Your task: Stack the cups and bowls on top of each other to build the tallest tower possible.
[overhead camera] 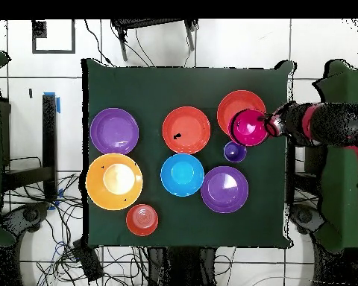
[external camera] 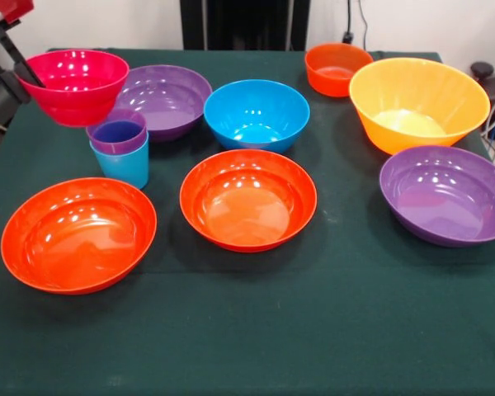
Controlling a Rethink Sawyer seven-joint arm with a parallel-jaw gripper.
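Note:
The small pink bowl (external camera: 74, 84) (overhead camera: 250, 126) hangs above the table, and my gripper (external camera: 26, 71) (overhead camera: 269, 123) is shut on its rim. Just beside it, the purple cup (external camera: 117, 134) (overhead camera: 235, 152) sits nested in the light blue cup (external camera: 124, 165), which stands on the cloth. Two wide orange-red bowls (external camera: 78, 233) (external camera: 247, 198) lie near the front. In the overhead view the pink bowl partly covers one of them (overhead camera: 236, 106). Two purple bowls (external camera: 163, 99) (external camera: 447, 194), the blue bowl (external camera: 256, 114), the small orange bowl (external camera: 337, 68) and the big yellow-orange bowl (external camera: 418, 103) stand apart.
A green cloth covers the table (external camera: 247, 330). My arm (overhead camera: 320, 123) reaches in over the table's side edge. Cables and stands lie on the floor around the table.

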